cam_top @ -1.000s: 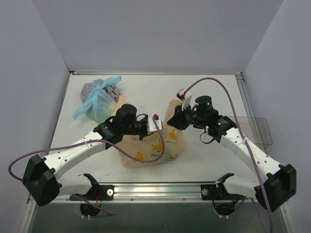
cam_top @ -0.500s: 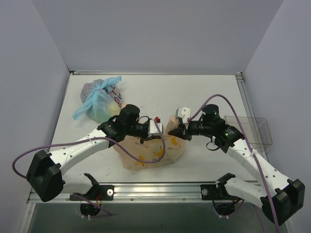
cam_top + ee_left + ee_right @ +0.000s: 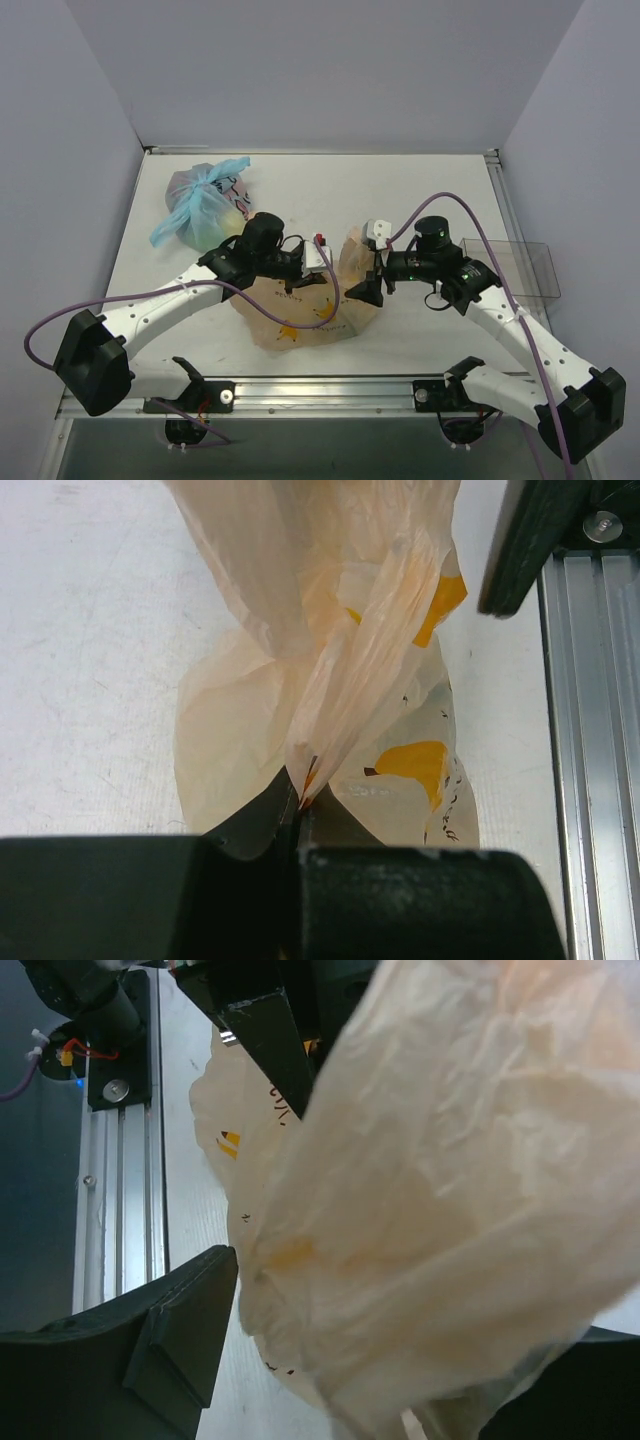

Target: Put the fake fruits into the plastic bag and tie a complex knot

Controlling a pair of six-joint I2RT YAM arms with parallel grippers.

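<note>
The peach-orange plastic bag (image 3: 300, 315) lies crumpled on the table between my two arms, its yellow prints showing. My left gripper (image 3: 305, 275) is shut on a twisted strip of the bag's handle (image 3: 345, 695), pinched at its fingertips (image 3: 300, 802). My right gripper (image 3: 370, 278) stands open around the bag's right side. In the right wrist view the bag (image 3: 450, 1180) bulges between the two spread fingers (image 3: 175, 1345). The fake fruits are hidden, and I cannot make out a knot.
A clear bag with light-blue tied handles (image 3: 205, 205) lies at the back left. A clear plastic bin (image 3: 525, 270) hangs off the table's right edge. The aluminium rail (image 3: 330, 385) runs along the near edge, close to the bag.
My right gripper has opened and let go of the bag, after moving slightly toward the table's near edge. The left gripper keeps its grip and has barely moved.
</note>
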